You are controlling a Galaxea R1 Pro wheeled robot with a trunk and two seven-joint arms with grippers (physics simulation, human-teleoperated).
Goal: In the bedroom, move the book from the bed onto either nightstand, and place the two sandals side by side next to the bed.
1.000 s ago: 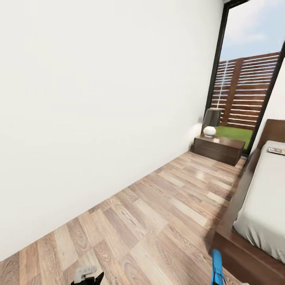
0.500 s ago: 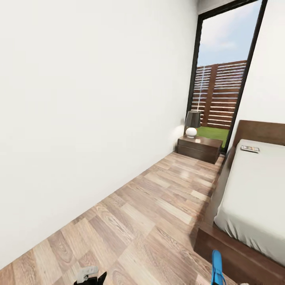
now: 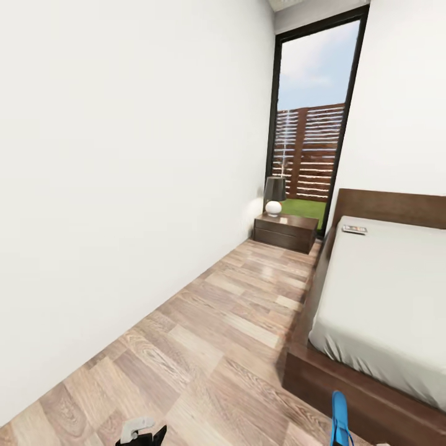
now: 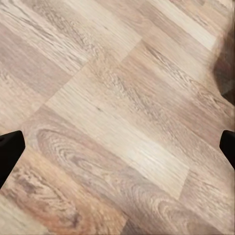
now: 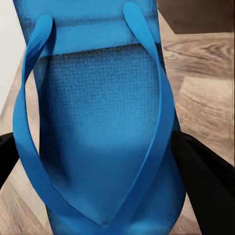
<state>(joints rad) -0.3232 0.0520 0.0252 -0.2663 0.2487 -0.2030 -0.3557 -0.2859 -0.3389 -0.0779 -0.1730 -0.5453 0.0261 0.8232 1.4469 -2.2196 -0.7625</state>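
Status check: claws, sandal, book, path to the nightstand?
Right claw shut on sandal. Left claw open over floor. Book on bed, near headboard. Nightstand ahead.

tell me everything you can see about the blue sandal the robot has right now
The sandal is a bright blue flat flip-flop with a finely textured footbed and two thin blue straps that meet in a V at the toe post. It looks like foam or rubber. In the right wrist view it sits between the two dark fingers of the right gripper, one on each side edge, above the wood floor. In the head view its tip pokes up at the bottom edge, near the corner of the bed.
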